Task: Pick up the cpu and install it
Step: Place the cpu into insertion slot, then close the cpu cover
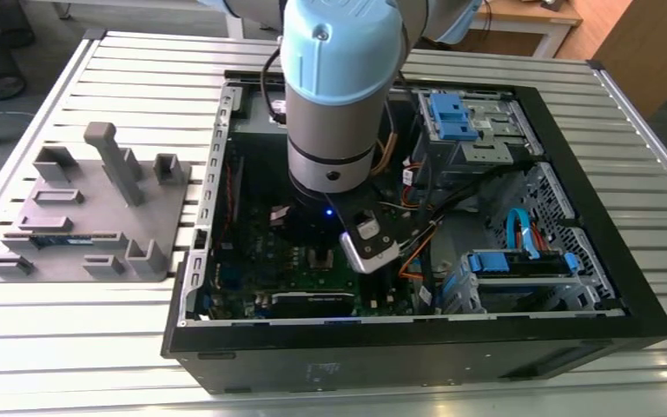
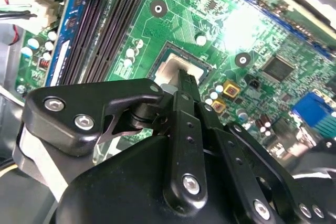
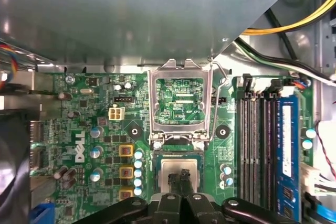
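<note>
The cpu is a silvery square chip lying flat in its socket on the green motherboard; in the second wrist view the cpu shows just beyond the fingers. My gripper hangs right over the chip, its two black fingertips pressed together with nothing between them. In the second wrist view the gripper ends over the chip's top. The silver socket frame stands swung up and open beside the socket. In the exterior view the arm reaches down into the open computer case.
Dark memory slots and a blue stick with a white label run beside the socket. Yellow and black cables cross a case corner. A grey fixture block stands on the slatted table at the exterior view's left.
</note>
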Motion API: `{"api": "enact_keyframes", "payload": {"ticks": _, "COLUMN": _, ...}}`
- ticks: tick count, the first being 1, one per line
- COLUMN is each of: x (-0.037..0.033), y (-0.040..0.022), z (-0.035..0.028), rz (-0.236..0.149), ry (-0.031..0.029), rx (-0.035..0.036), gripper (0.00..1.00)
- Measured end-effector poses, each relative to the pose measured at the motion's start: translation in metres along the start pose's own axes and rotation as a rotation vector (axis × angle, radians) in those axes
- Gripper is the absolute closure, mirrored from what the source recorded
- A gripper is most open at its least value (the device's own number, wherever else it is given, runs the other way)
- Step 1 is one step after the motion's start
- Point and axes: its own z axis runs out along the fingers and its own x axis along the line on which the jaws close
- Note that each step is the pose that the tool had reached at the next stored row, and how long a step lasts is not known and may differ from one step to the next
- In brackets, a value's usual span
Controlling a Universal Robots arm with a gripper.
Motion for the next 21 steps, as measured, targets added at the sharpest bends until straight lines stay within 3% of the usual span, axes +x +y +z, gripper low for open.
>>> {"api": "enact_keyframes", "payload": {"ticks": 6, "x": -0.0003, "y": 0.0004, "z": -0.0119, "rz": 0.0, "ry": 0.0, "rx": 0.0001, "gripper": 0.89}}
{"api": "enact_keyframes", "payload": {"ticks": 21, "x": -0.002, "y": 0.0013, "z": -0.012, "rz": 0.0, "ry": 0.0, "rx": 0.0024, "gripper": 0.89}}
